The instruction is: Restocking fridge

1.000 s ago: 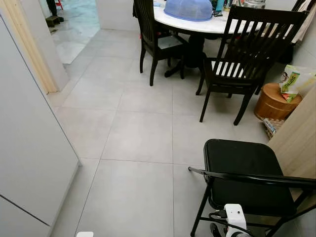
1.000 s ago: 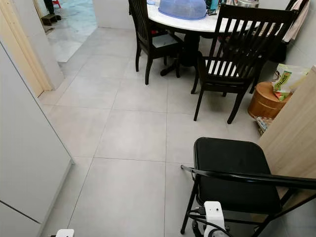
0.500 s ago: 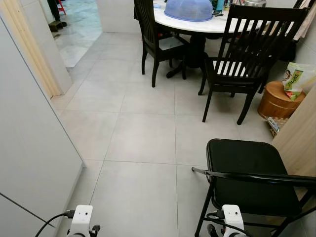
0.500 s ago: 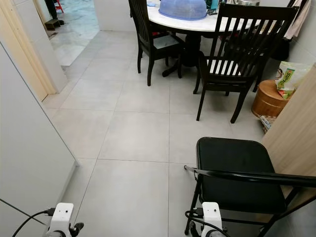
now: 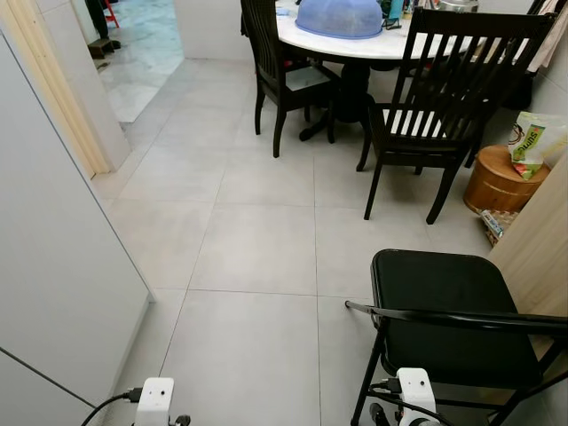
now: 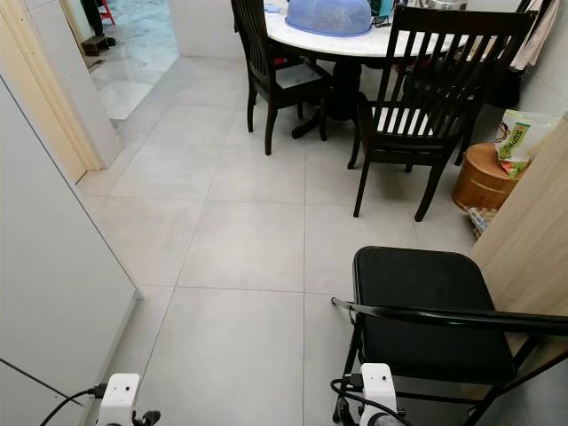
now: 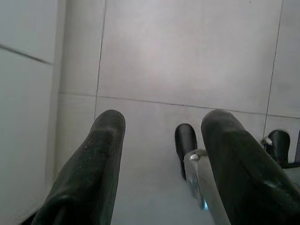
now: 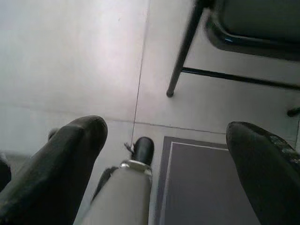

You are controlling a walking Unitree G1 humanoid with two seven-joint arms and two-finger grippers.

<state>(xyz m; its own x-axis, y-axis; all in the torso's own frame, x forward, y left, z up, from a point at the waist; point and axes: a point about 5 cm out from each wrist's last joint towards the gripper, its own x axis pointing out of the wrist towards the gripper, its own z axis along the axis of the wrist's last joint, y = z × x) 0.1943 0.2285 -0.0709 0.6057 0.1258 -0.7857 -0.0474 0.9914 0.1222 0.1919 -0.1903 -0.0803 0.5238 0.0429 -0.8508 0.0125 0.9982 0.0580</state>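
The tall white front of the fridge (image 5: 53, 266) stands shut along my left, with a thin seam low across it (image 7: 23, 51). My left gripper (image 7: 161, 126) hangs low beside that front, above grey floor tiles, open with nothing between its black fingers (image 7: 101, 154). My right gripper (image 8: 166, 131) hangs over the floor near a folding chair's leg (image 8: 183, 51), open wide and empty. The white tops of both wrists, left (image 5: 155, 399) and right (image 5: 413, 390), peek up at the bottom of the eye views. No food items are near either gripper.
A black folding chair (image 5: 444, 311) stands close on my right against a wooden panel (image 5: 541, 248). Ahead are dark wooden chairs (image 5: 444, 98) around a white round table (image 5: 355, 44) with a blue food cover (image 5: 339, 16). A wooden stool (image 5: 497, 182) holds a snack bag (image 5: 532, 142). A dark mat (image 8: 206, 183) lies underfoot.
The left wrist has come up into the bottom of the eye views, then sunk a little. The camera has shifted slightly; the furniture has not moved.
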